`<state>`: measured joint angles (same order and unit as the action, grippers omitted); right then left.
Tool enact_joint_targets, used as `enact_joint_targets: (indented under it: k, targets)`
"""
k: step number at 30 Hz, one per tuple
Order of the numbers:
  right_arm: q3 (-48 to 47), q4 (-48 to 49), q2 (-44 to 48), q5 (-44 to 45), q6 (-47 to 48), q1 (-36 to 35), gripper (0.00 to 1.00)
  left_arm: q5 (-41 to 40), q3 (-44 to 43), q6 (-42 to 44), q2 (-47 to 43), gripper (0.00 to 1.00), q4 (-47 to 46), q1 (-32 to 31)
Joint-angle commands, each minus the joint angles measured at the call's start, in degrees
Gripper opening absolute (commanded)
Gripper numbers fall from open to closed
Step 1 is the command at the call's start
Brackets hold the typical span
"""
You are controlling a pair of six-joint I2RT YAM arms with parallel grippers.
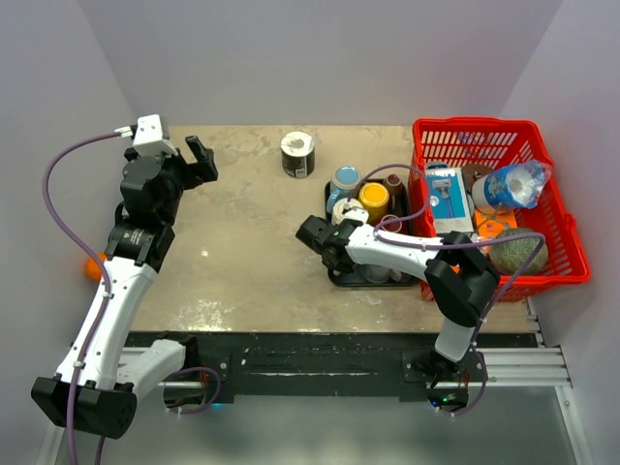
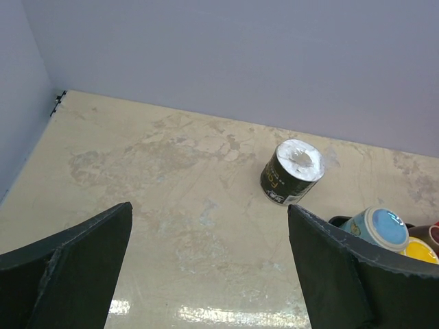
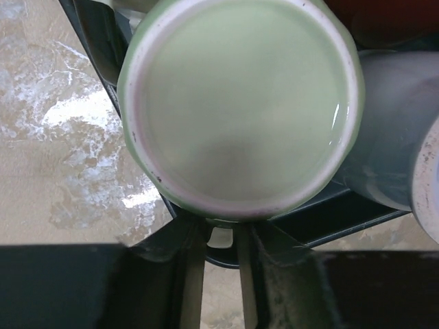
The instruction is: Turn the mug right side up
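The mug (image 3: pixel 240 103) is pale green and stands bottom up at the left end of a black tray (image 3: pixel 103 41); its flat base fills the right wrist view. My right gripper (image 3: pixel 223 236) has its two fingers drawn in on the mug's handle (image 3: pixel 221 238), a small pale green piece just below the rim of the base. From above, the mug (image 1: pixel 345 209) is hidden under the right gripper (image 1: pixel 332 244). My left gripper (image 1: pixel 199 160) hangs open over the far left of the table, with only bare table between its fingers (image 2: pixel 82 267).
The black tray (image 1: pixel 341 279) also holds a blue-topped mug (image 1: pixel 344 179), a yellow one (image 1: pixel 374 199) and several others. A dark can (image 1: pixel 297 153) (image 2: pixel 292 173) stands at the back centre. A red basket (image 1: pixel 573 254) full of packages fills the right side. Something orange (image 1: pixel 94 266) lies off the left edge.
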<state>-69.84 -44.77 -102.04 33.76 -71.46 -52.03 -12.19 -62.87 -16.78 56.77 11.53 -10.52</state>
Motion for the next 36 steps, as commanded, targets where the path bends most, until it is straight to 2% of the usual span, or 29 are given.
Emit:
enact_joint_targets:
  k: [1,3,4,5,14,24,32,35,36]
  targets:
    - [-0.82,-1.88,0.61,4.82,-2.98,0.61,0.21,-0.73,0.38,0.87,-0.7,0.99,-2.39,0.24]
    - [-1.08,-3.21,1.14,5.44,-3.59,0.61,0.13,-0.65,0.29,0.61,-0.52,0.99,-2.48,0.24]
    - [-1.0,-3.56,1.58,5.44,-3.51,0.61,0.03,-0.65,0.29,0.52,-0.52,0.99,-2.48,0.24]
    - [-0.73,-3.74,2.1,5.62,-3.34,0.61,0.0,-0.65,0.29,0.43,-0.61,0.99,-2.48,0.24]
    - [-1.87,-3.92,8.08,5.8,1.23,0.61,0.0,0.93,1.0,-1.07,-0.7,0.99,-2.13,0.24]
    - [-7.05,-3.92,18.0,0.26,7.63,0.61,0.0,3.21,1.26,-1.94,-1.14,0.99,-2.04,0.24]
    - [-14.61,9.87,23.02,-6.33,19.95,0.7,0.0,8.58,2.23,-6.68,-1.14,0.99,-4.49,0.24]
    - [-17.16,16.28,24.17,-9.57,24.61,1.66,0.0,11.91,2.31,-8.35,-1.14,0.99,-6.86,0.24]
    - [-18.12,18.21,24.34,-11.24,26.7,2.37,0.0,15.23,2.49,-8.88,-1.14,0.99,-7.57,0.24]
